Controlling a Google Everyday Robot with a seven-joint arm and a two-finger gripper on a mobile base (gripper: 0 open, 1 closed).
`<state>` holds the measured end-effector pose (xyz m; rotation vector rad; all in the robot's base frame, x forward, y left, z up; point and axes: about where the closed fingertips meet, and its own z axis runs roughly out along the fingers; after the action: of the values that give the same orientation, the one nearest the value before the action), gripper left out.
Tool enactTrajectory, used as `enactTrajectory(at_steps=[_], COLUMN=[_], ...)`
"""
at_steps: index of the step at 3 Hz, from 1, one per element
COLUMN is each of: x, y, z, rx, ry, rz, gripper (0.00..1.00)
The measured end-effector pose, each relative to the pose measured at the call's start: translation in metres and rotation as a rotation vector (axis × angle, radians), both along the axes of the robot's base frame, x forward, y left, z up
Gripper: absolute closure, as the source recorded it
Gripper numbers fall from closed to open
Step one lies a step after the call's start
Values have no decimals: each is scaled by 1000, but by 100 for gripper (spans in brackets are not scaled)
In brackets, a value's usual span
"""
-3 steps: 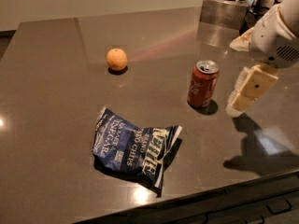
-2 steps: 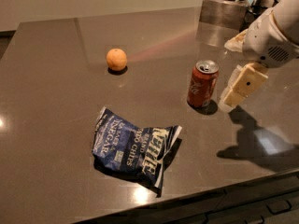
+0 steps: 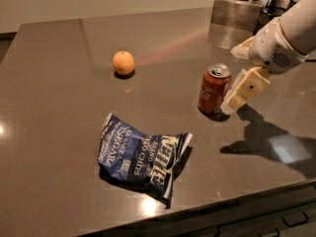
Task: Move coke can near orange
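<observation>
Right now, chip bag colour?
Chip bag: dark blue, white lettering, camera view. Tool beside coke can.

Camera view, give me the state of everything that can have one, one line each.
Orange: resting loose, nothing touching it.
Coke can: upright, not gripped, well apart from the orange.
Chip bag: lying flat, crumpled.
Gripper: open, close beside the can on the side away from the orange, holding nothing.
</observation>
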<state>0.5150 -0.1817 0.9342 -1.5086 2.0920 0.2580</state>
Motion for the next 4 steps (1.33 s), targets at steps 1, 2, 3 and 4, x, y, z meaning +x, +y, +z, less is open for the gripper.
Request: enactTrajectory(at_steps=[1, 2, 3, 4], x=[10, 14, 17, 21], y=[6, 8, 12, 19], z=[-12, -19, -24, -25], rx=[69, 104, 130, 154], ry=[9, 17, 29, 38], rz=[-15, -26, -33, -38], gripper=[0, 10, 33, 57])
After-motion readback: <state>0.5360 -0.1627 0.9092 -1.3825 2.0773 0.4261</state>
